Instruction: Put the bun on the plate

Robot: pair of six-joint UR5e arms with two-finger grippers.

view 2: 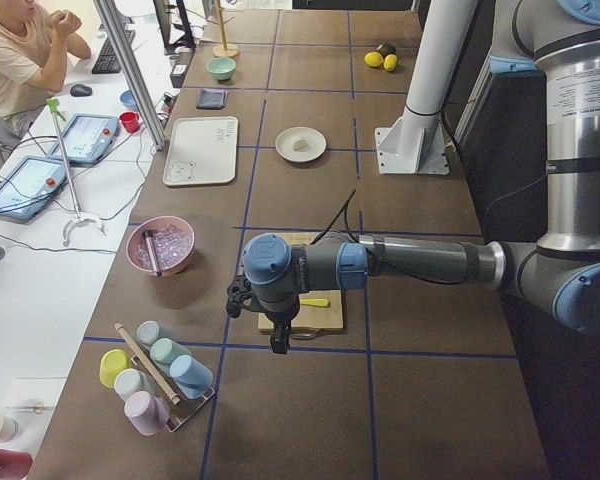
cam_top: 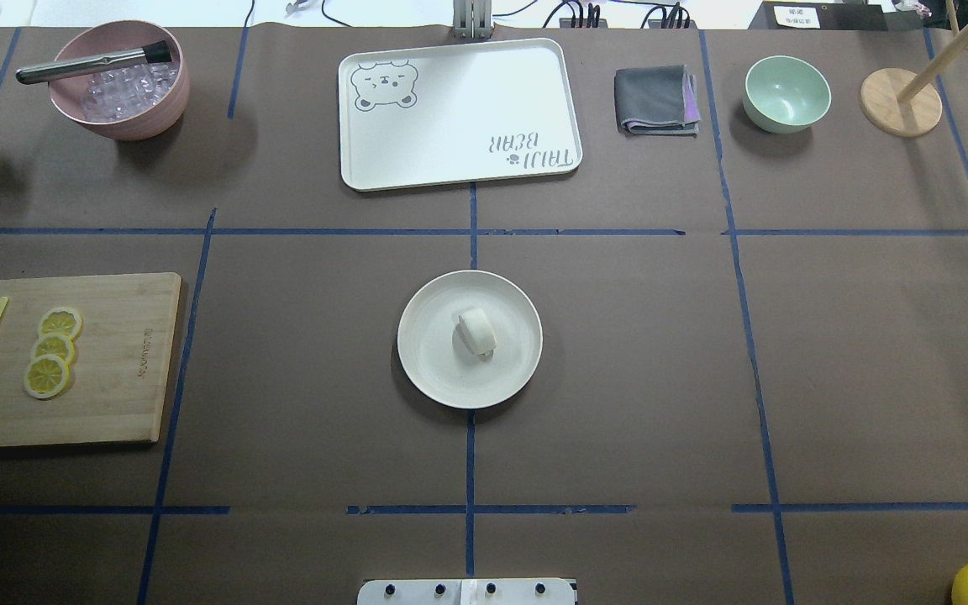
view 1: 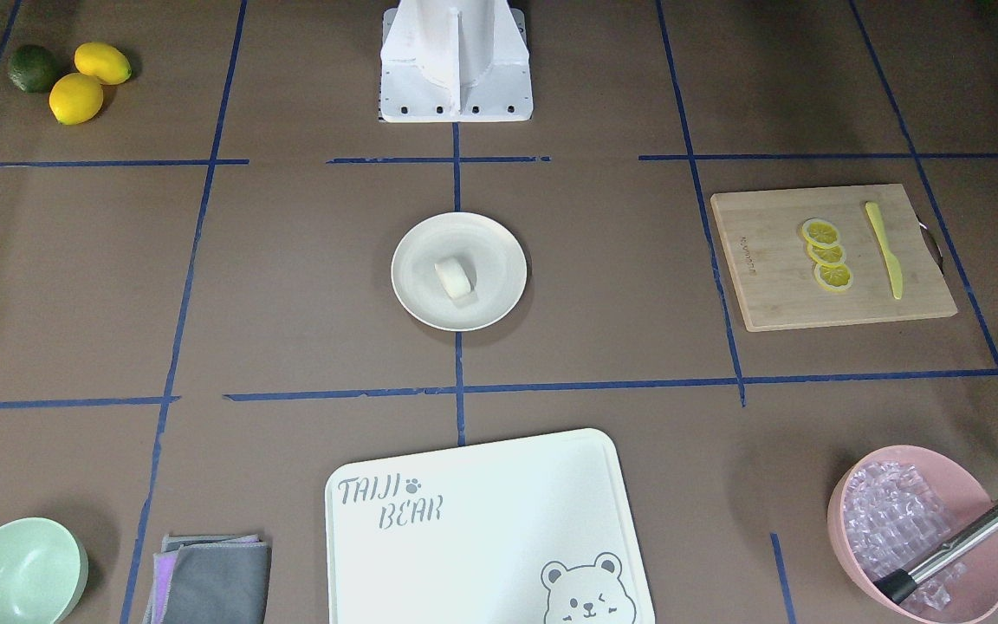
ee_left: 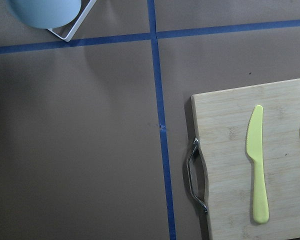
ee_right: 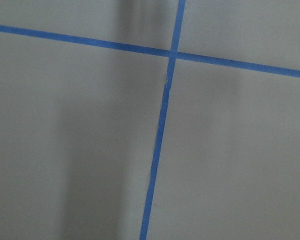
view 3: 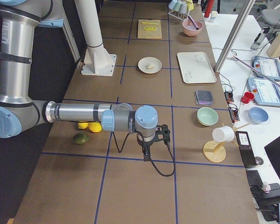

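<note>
The small white bun [view 1: 454, 279] [cam_top: 476, 331] lies on its side in the middle of the round cream plate [view 1: 421, 260] [cam_top: 429, 353] at the table's centre, with nothing touching it. Neither gripper appears in the overhead or front views. Only the exterior left view shows my left gripper [view 2: 278, 343], pointing down by the wooden cutting board, far from the plate [view 2: 286, 141]. Only the exterior right view shows my right gripper [view 3: 146, 153], hanging over bare table well away from the plate [view 3: 143, 63]. I cannot tell whether either is open or shut.
A cutting board [cam_top: 114, 361] carries lemon slices [cam_top: 53, 363] and a yellow knife [ee_left: 257, 165]. A white tray [cam_top: 459, 113], pink ice bowl [cam_top: 118, 118], grey cloth [cam_top: 656, 101], mint bowl [cam_top: 786, 92] and mug stand [cam_top: 900, 101] line the far edge. Lemons [view 1: 87, 82] sit near the base. A person [view 2: 20, 60] sits beside the table.
</note>
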